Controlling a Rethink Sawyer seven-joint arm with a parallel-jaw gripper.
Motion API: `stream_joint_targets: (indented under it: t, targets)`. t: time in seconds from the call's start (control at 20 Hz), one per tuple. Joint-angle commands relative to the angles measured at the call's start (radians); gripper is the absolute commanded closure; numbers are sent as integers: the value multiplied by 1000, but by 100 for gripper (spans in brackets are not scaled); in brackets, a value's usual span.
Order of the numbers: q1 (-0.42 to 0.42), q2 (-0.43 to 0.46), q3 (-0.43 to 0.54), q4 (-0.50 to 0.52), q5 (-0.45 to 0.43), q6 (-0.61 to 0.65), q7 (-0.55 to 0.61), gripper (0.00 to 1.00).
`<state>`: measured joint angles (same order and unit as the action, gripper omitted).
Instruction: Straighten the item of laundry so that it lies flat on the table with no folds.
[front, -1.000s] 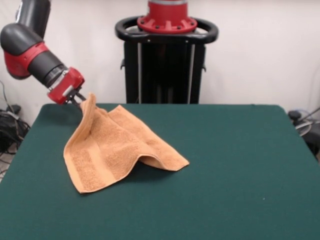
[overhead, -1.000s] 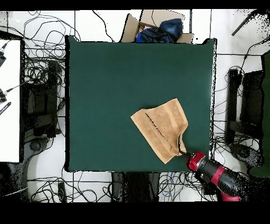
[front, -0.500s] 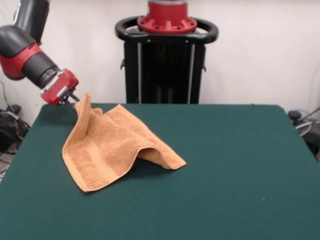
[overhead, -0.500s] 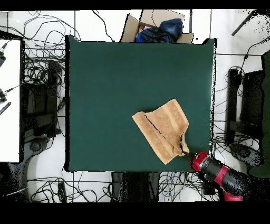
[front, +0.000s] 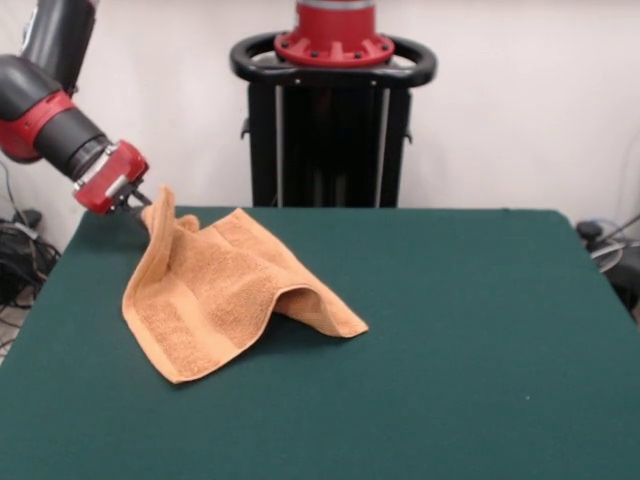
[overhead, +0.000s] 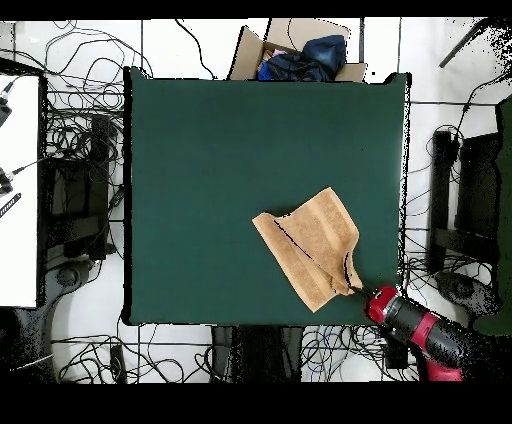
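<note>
One towel (front: 215, 300), orange-tan terry, left of centre in the front view; in the overhead view (overhead: 312, 248), lower right of the frame, close to the bottom right corner of the cloth-covered top. Not flat: one corner lifted off the surface at upper left in the front view, a raised hump running toward the lower right corner, shadowed hollow beneath it. One flat woven band visible along the lower left edge in the front view. A dark crease line across the cloth in the overhead view.

One table (front: 470, 340), dark green, towel resting on it except for the raised corner; (overhead: 220, 160) in the overhead view.

One gripper (front: 141, 203), red head on a black and red arm entering from the upper left of the front view; clamped on the lifted towel corner, cloth hanging down from the tips. Overhead (overhead: 358, 287), at the towel's lower right corner, just inside the table's bottom right corner.

One open cardboard box (overhead: 300, 50) with dark blue cloth inside, beyond the table's top edge in the overhead view. Many cables on the floor around the table.
</note>
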<state>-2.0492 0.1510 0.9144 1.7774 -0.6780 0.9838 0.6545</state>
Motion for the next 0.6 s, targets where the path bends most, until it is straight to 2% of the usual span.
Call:
stream_joint_targets:
  t: [0.05, 0.25, 0.3, 0.6]
  targets:
    - [60, -10, -97, -164, 0, 80, -191, 100]
    - [53, -3, -89, -160, -8, 67, -209, 100]
    - [55, -5, -91, -160, -10, 68, -207, 0]
    - [64, -14, -95, -160, -18, 74, -207, 0]
